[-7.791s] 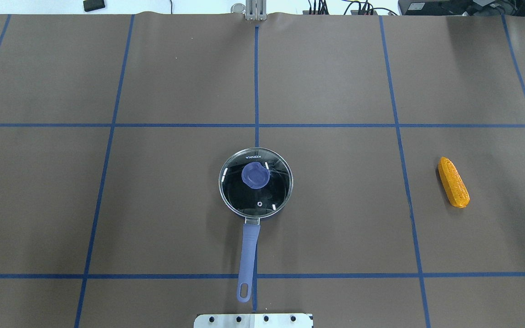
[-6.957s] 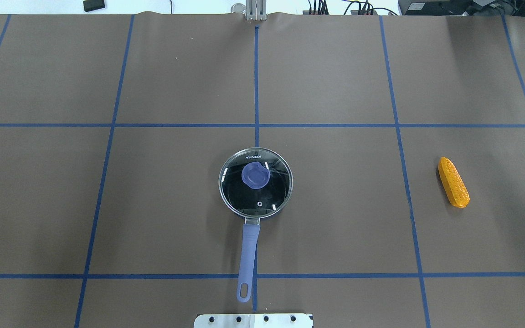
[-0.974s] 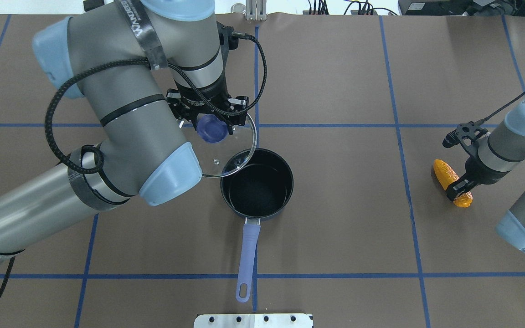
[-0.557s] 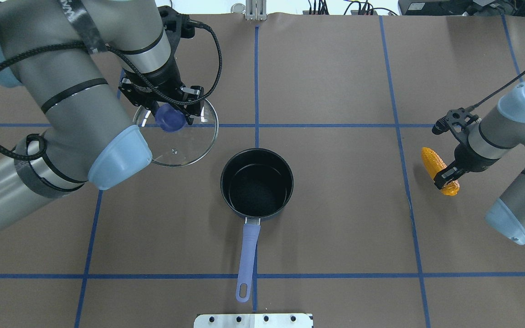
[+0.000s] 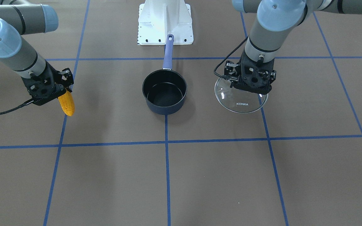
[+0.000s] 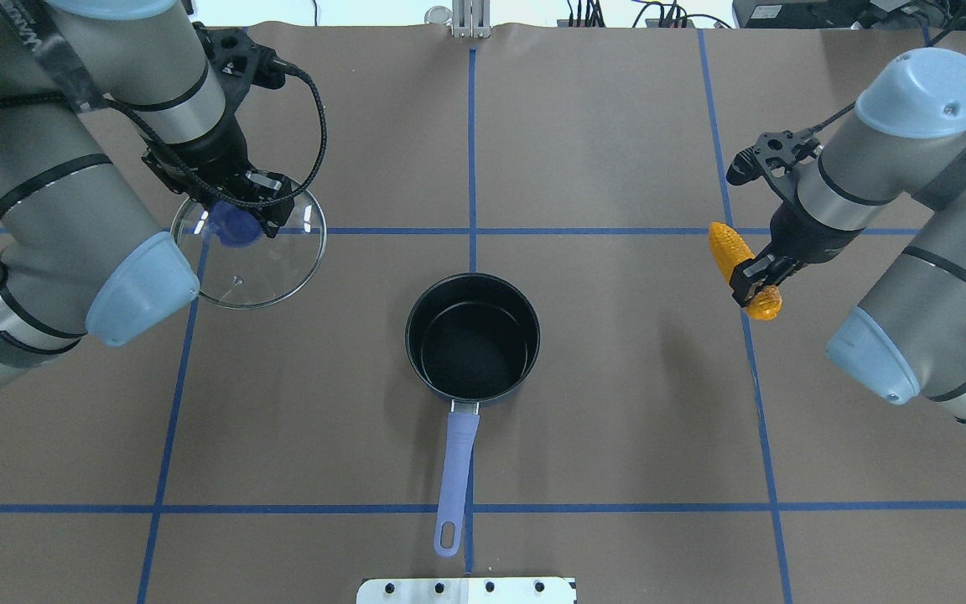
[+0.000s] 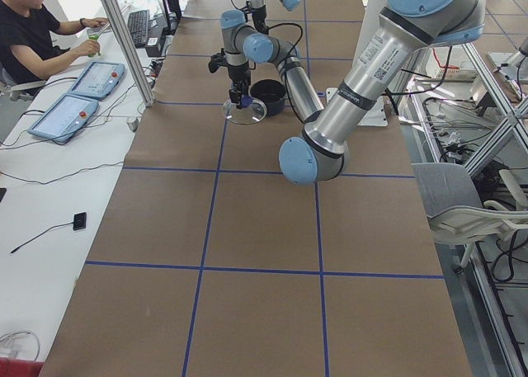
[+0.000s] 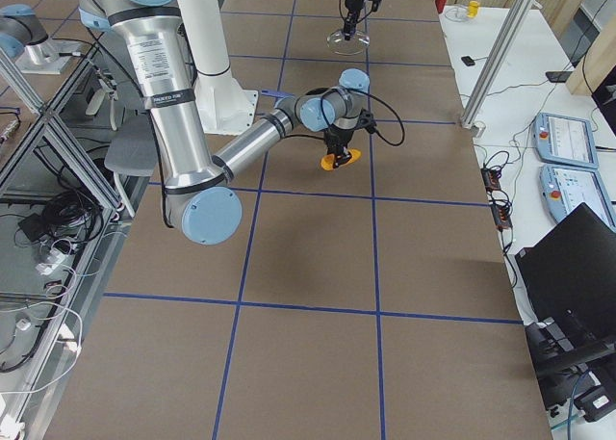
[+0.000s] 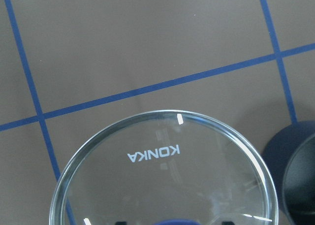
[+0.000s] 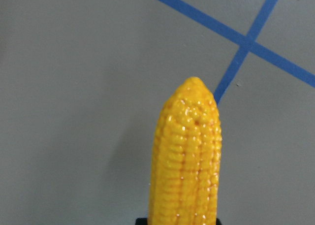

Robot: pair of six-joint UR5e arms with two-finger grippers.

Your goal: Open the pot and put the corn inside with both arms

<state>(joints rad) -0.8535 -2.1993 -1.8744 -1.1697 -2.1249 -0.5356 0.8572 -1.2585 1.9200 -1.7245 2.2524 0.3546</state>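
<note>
We see a brown cover (image 6: 617, 403) spread over the table, marked into squares by blue tape lines (image 6: 472, 126). A white mount plate (image 5: 165, 22) sits at the middle of one long edge. In the view from the table's left end, a man in a black shirt (image 7: 25, 30) sits far left at a white side bench (image 7: 33, 253), with a keyboard (image 7: 137, 26) near him. Two grey control pads (image 7: 95, 78) lie nearer, and a small black device (image 7: 79, 221) nearer still. A grey chair (image 7: 462, 204) stands on the right.

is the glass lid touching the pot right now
Apart. The overhead exterior view shows a strip of brown table between the lid and the pot.
</note>
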